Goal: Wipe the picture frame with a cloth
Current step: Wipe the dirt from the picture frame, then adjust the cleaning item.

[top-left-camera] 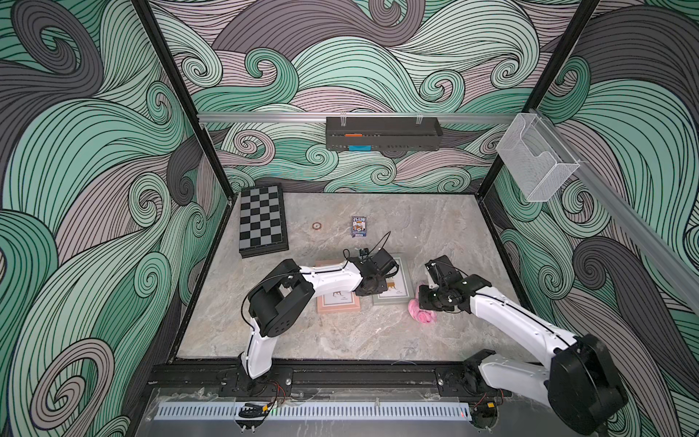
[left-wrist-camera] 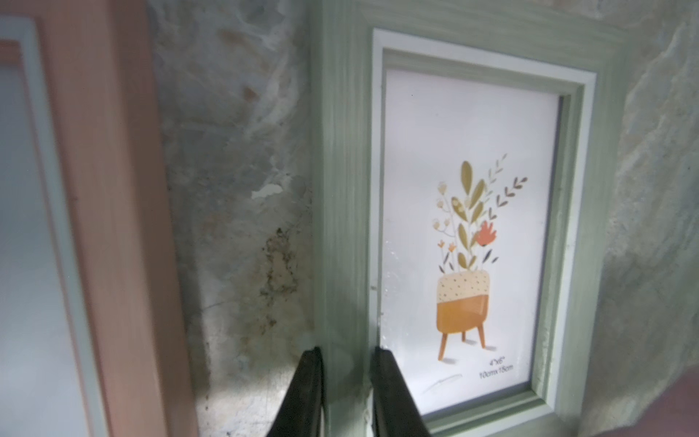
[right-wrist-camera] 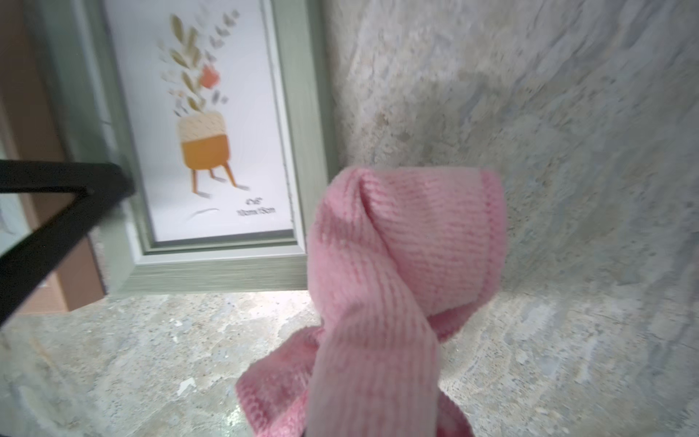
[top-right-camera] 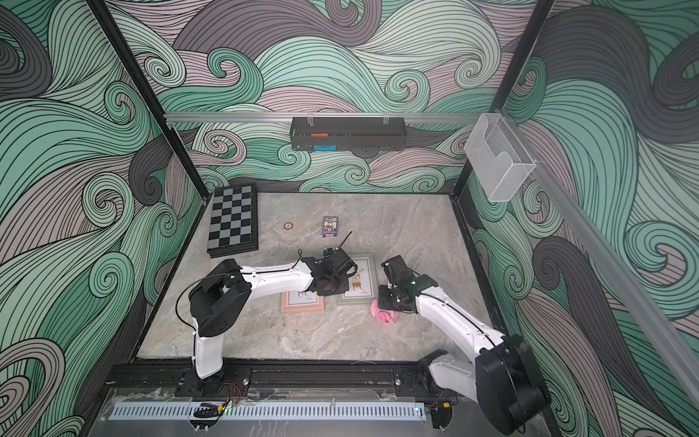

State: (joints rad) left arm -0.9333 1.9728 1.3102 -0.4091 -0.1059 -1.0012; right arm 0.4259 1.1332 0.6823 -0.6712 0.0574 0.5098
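- left arm (top-left-camera: 325,278) stretches low over the pink frame (top-left-camera: 336,304), wrist tipped down at the green frame (left-wrist-camera: 340,189).
- left jaws stand narrow, clamped across that frame's side rail.
- right arm (top-left-camera: 510,318) reaches in, wrist bent down.
- the green frame's print reads "4"x6"" and "10cm x 15cm".
- the cloth (right-wrist-camera: 401,246) hangs bunched from the closed right jaws, just beside the green frame's near corner, over the surface (top-left-camera: 340,333).

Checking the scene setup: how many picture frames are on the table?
2. A green frame lies mid-table, next to the pink cloth; a salmon frame lies beside it, apart. The left arm covers part of both.
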